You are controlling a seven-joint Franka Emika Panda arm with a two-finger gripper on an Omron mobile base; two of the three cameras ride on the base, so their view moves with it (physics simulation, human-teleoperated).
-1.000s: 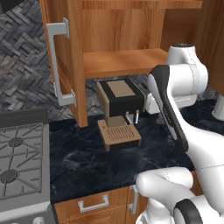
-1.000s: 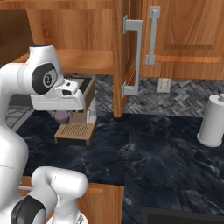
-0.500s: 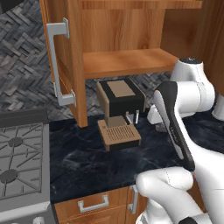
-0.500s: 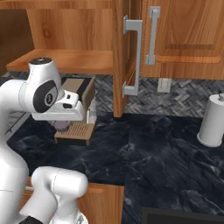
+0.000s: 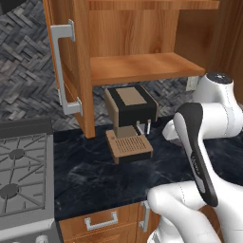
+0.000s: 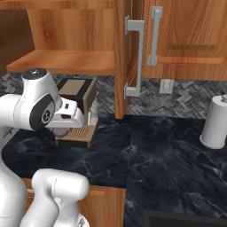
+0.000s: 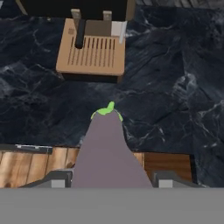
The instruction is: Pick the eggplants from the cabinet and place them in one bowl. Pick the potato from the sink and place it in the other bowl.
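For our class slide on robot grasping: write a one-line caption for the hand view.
Gripper shut on an eggplant, above the dark marble counter near the coffee machine's tray.

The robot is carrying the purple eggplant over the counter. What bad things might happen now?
1. The eggplant sticks far out beyond the tool, so a fast swing might shake it loose onto the dark counter.
2. The coffee machine stands close by the arm, which may bump it in passing.
3. The cabinet door hangs open above, so lifting or turning could knock it.
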